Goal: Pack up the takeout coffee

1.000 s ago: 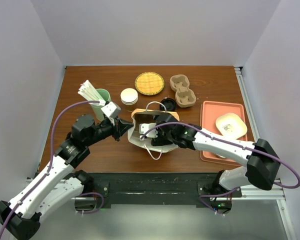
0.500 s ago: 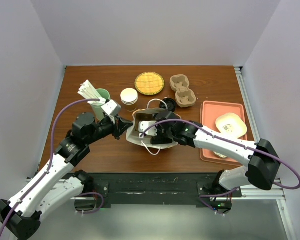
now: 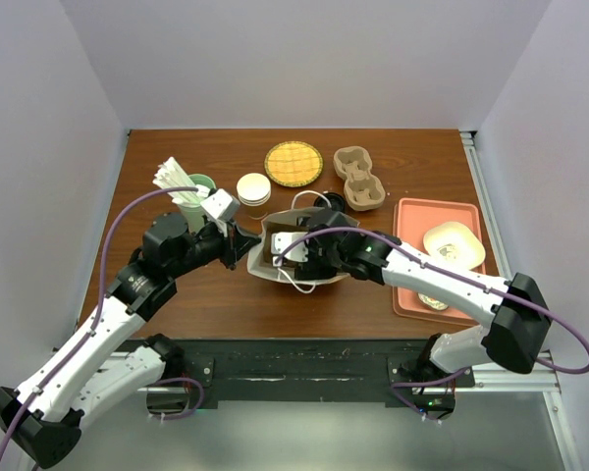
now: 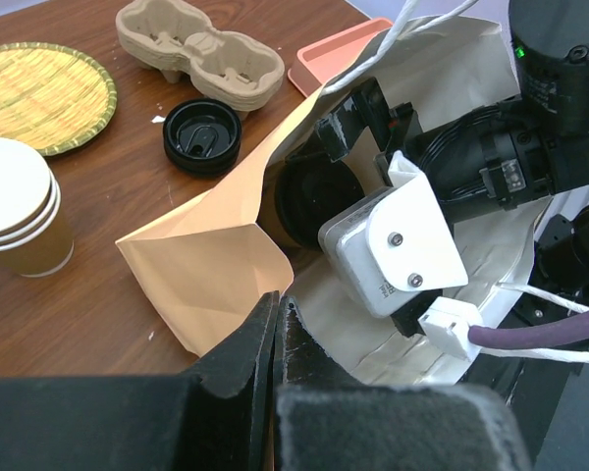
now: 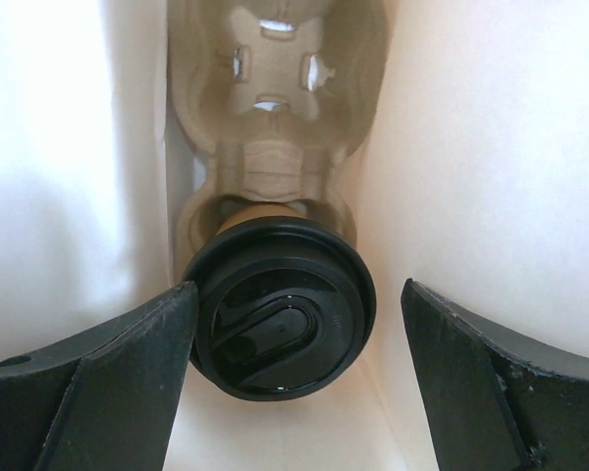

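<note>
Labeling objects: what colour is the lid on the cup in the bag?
Black lid; right wrist view shows it best.

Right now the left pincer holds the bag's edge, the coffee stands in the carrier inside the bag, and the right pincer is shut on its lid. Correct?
No. The right pincer is open, its fingers apart on either side of the takeout coffee; the right wrist view shows it. The left pincer does hold the paper bag by its edge, and the coffee stands in the carrier.

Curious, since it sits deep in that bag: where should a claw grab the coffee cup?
Grip the coffee cup by its lid rim through the mouth of the paper bag: its body is sunk in the pulp carrier, and bag walls crowd both sides.
</note>
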### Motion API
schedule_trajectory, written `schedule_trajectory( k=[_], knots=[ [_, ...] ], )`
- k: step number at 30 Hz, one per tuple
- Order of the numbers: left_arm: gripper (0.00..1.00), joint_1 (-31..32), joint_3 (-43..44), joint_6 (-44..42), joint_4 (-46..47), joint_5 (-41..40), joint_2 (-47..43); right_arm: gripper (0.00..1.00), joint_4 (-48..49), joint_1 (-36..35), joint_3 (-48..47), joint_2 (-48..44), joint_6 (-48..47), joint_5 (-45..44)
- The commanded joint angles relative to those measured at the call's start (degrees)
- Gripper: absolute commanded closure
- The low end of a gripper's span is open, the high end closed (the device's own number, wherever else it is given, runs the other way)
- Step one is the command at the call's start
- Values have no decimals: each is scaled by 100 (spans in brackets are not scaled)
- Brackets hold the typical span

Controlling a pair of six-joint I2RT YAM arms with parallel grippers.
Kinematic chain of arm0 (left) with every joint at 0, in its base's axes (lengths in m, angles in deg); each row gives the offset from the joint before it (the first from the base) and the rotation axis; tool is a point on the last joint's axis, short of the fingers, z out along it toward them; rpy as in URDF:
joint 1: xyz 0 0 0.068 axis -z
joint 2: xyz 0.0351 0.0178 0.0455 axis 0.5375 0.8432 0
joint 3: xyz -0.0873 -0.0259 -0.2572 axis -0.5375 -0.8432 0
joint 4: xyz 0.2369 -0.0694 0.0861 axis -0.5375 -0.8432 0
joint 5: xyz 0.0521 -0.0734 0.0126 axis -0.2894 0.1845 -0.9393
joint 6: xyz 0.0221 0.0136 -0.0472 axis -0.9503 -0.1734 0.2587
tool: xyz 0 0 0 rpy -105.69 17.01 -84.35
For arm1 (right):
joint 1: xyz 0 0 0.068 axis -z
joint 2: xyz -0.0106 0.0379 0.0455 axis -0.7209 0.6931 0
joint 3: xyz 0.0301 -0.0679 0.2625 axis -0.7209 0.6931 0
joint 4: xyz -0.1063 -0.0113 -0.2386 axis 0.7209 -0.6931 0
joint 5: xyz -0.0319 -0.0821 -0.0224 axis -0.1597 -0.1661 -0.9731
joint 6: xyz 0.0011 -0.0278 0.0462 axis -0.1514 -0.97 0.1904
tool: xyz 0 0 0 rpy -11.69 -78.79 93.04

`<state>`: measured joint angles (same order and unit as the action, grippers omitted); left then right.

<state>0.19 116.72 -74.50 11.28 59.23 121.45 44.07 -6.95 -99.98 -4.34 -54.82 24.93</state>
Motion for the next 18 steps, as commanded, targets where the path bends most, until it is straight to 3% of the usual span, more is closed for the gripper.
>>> schedule_trajectory(
  k=[1, 18],
  knots=[
    [100, 8, 403, -65, -75, -92, 66, 12, -76, 61, -367, -54, 89, 205],
    [100, 16, 570, -13, -312, -136, 119, 11, -226, 271, -684, -27, 335, 609]
  ],
)
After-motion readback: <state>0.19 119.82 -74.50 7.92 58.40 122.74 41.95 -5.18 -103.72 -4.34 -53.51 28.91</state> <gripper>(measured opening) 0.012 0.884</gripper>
